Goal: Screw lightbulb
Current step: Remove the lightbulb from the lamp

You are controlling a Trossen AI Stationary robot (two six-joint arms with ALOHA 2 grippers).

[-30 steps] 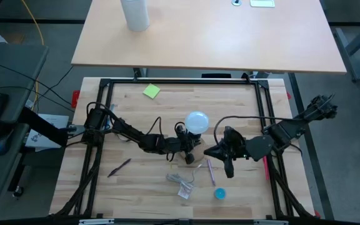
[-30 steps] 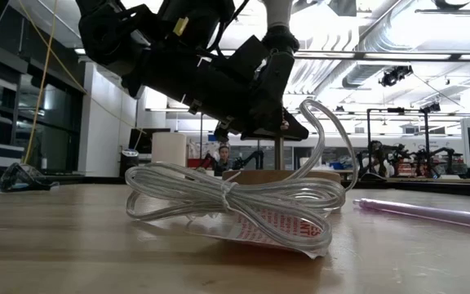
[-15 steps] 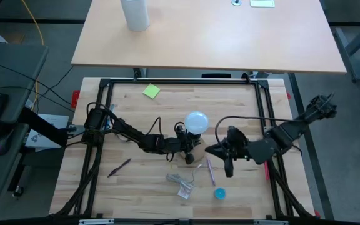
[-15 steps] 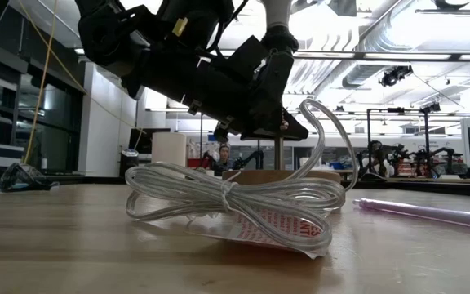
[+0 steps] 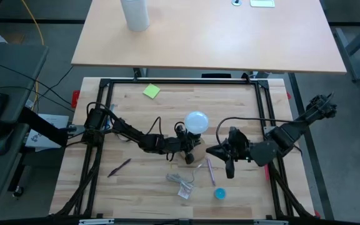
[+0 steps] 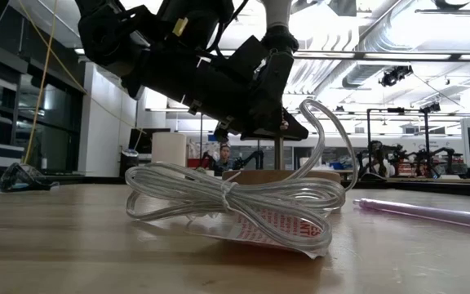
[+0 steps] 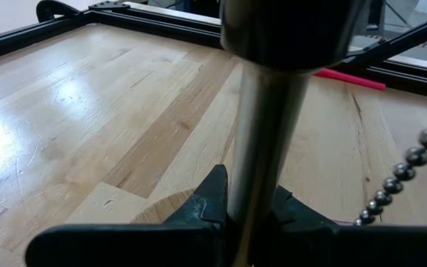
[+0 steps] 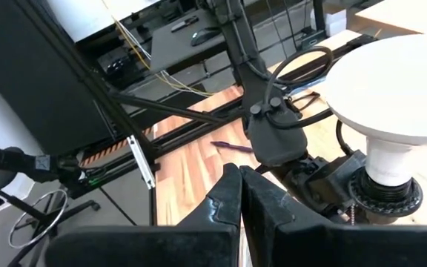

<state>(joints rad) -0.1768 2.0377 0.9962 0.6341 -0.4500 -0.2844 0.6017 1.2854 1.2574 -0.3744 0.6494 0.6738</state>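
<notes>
The white frosted lightbulb (image 5: 197, 120) sits upright in the black socket (image 8: 384, 194) of a small lamp, above its round wooden base (image 6: 280, 174). My left gripper (image 5: 184, 145) is shut on the lamp's metal stem (image 7: 262, 141), just left of and below the bulb. My right gripper (image 5: 220, 153) is shut and empty, a short way right of the bulb. The right wrist view shows the bulb's globe (image 8: 399, 85) ahead of its closed fingers (image 8: 239, 194). A bead pull chain (image 7: 402, 174) hangs beside the stem. My left gripper pinches the lamp's thin metal stem (image 7: 252, 189) between its two fingers, some way above the wooden base (image 7: 161, 216). The fingers come level from the table's left and lie across the stem. The lamp stands upright, its base on the table.
A coiled clear cord with a tag (image 5: 181, 183) and a purple pen (image 5: 210, 170) lie near the front. A blue cap (image 5: 219, 194), a black pen (image 5: 119, 167) and a green note (image 5: 151, 91) lie around. A tall white cylinder (image 5: 135, 14) stands on the far table.
My right arm has barely moved, with its fingers still shut. The lamp, the bulb and my left gripper have stayed where they were.
</notes>
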